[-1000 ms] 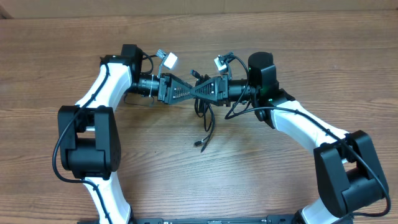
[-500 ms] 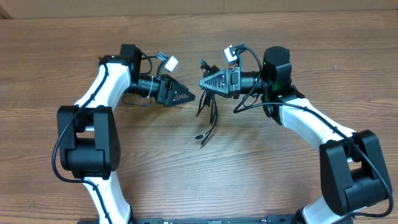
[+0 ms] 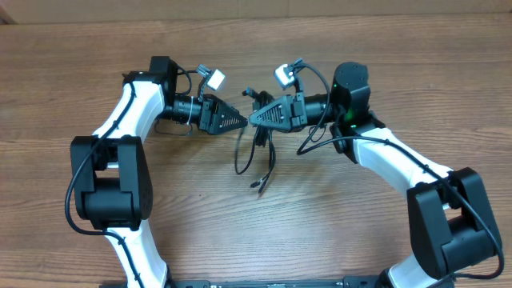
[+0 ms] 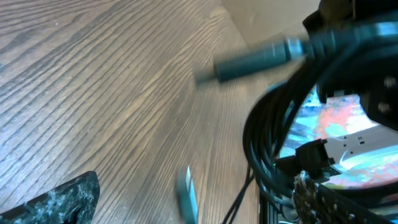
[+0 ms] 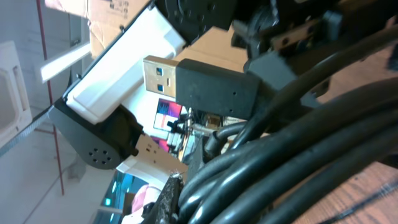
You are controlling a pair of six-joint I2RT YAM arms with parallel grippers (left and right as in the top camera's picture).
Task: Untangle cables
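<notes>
A bundle of thin black cables (image 3: 261, 150) hangs from my right gripper (image 3: 254, 118), which is shut on it near mid-table. One loop (image 3: 240, 158) and a plug end (image 3: 260, 186) hang toward the front above the wood. In the right wrist view the cables (image 5: 305, 143) fill the jaws, and a silver-tipped USB plug (image 5: 186, 78) sticks out above them. My left gripper (image 3: 245, 122) stands open, tip to tip with the right one. In the left wrist view the cables (image 4: 267, 143) hang at the right beside one of its fingers (image 4: 311, 199), and two blurred plugs (image 4: 255, 59) swing.
The wooden table (image 3: 376, 48) extends on all sides. Its back edge (image 3: 256, 10) runs along the top of the overhead view. The arms' thicker black cables (image 3: 316, 136) loop beside the right wrist. The arm bases (image 3: 112, 192) stand at the front left and right.
My right gripper pulled away to the right with the cables, then came back left to meet the left gripper, and closed tighter. A cable loop now hangs lower left. The left gripper stayed open.
</notes>
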